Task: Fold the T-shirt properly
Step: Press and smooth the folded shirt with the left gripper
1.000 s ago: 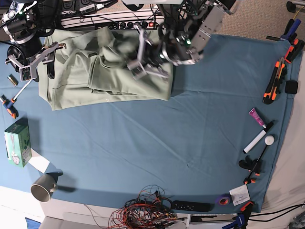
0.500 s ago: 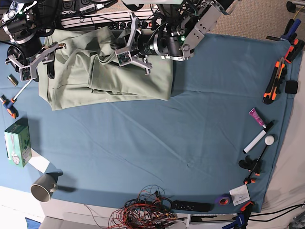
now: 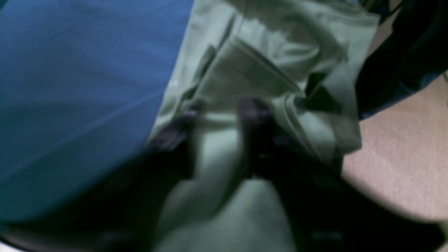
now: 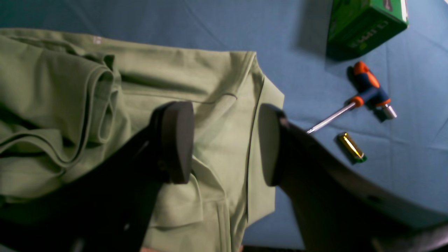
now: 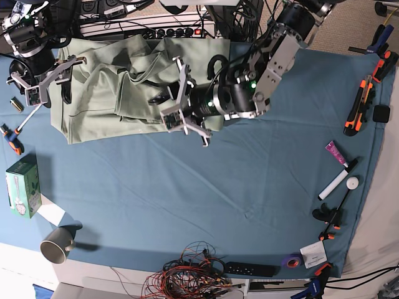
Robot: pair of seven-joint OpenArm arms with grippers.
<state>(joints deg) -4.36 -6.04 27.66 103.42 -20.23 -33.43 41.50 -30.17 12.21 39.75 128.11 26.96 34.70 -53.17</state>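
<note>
From my remote station I see the large pale sage-green short-sleeved cotton T-shirt (image 5: 118,93) lying bunched and partly folded at the far left of the blue cloth-covered table (image 5: 249,174), its ridges and loose flaps piled toward the far edge. My left gripper (image 5: 185,93) hangs over the shirt's right portion, close to its near hem, with the silver-and-black arm reaching in from the far right. In the base view its two fingers stand apart; the left wrist view is blurred, and there pale fabric shows between the dark fingers (image 3: 255,119), so I cannot tell whether any cloth is caught. My right gripper (image 4: 225,141) sits above the shirt's left part, its two dark pads (image 4: 176,140) spread wide with nothing between them but the green cloth lying flat below.

Just left of the shirt, on the bare cloth, I make out an orange-and-blue-handled screwdriver (image 4: 364,96), a small gold cylindrical battery (image 4: 351,147) beside its shaft, and a green cardboard box (image 4: 364,24) nearer me. A grey metal cup (image 5: 57,244) lies tipped at the near left corner. Along the right edge rest an orange-and-black utility knife (image 5: 358,106), a pink tube (image 5: 335,153) and a black-and-white marker (image 5: 336,180). A tangle of red and black wires (image 5: 187,274) spills over the near edge.
</note>
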